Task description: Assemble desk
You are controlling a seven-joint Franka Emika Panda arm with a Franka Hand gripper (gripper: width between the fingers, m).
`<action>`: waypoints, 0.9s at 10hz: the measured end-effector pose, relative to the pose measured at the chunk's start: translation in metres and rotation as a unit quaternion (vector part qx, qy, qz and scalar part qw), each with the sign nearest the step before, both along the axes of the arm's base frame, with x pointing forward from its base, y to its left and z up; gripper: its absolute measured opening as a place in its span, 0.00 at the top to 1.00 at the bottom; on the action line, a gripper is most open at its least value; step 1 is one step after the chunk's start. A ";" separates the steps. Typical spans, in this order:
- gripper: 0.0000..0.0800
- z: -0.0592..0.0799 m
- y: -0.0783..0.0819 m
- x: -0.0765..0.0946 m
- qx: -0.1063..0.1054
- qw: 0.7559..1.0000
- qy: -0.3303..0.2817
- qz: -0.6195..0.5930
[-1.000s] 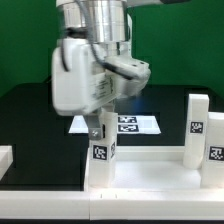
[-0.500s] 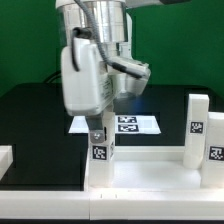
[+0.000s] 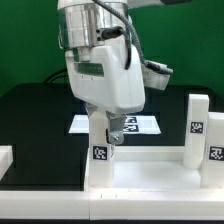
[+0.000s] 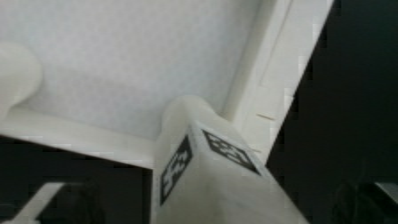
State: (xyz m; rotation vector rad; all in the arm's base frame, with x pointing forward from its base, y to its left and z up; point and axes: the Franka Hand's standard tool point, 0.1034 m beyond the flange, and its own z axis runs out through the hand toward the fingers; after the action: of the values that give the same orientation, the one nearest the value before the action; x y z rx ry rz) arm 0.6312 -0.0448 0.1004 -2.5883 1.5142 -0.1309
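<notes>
Exterior view: a white robot arm (image 3: 100, 70) reaches down over a black surface (image 3: 30, 115). At the near edge lies the desk top (image 3: 140, 175), a white rimmed tray turned underside up. Three white peg legs with black-and-white square tags stand upright from it: the near-left leg (image 3: 102, 148) just under the arm, and two right legs (image 3: 205, 130) at the exterior view's right. The pincer (image 3: 113, 133) hangs just above and beside the near-left leg; one finger shows beside the leg's top, the other is hidden, and it does not appear to clasp the leg. Farther back, a flat sheet of tags, the marker board (image 3: 135, 124), lies on the surface. A small white part (image 3: 5, 156) shows at the far left edge; what it is cannot be told.

Wrist view: the tagged leg (image 4: 210, 150) rises close to the camera from a corner of the tray, whose pale floor (image 4: 125, 60) and raised rim (image 4: 276, 60) fill the rest. No finger presses on the leg, so the pincer seems spread wide and empty.

Judging progress: two legs seem seated; this one, apparently just let go, is still being screwed in. At least one more leg likely remains, then turning the desk upright.
</notes>
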 end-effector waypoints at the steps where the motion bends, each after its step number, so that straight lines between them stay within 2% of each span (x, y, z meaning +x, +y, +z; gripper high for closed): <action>1: 0.19 0.002 0.002 0.001 -0.024 0.993 -0.008 0.115; 2: 0.19 -0.001 0.009 -0.002 -0.035 0.977 -0.006 0.212; 3: 0.19 -0.002 0.012 -0.004 -0.037 0.967 -0.002 0.250; 5: 0.22 -0.002 0.010 -0.004 -0.035 0.973 0.000 0.228; 7: 0.63 -0.004 0.003 -0.007 -0.034 0.980 0.007 0.197; 9: 0.63 -0.004 0.008 -0.008 -0.013 0.998 0.025 0.058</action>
State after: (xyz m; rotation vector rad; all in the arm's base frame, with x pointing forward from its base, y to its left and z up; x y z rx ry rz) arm 0.6237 -0.0368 0.0966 -2.7108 1.3816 -0.0739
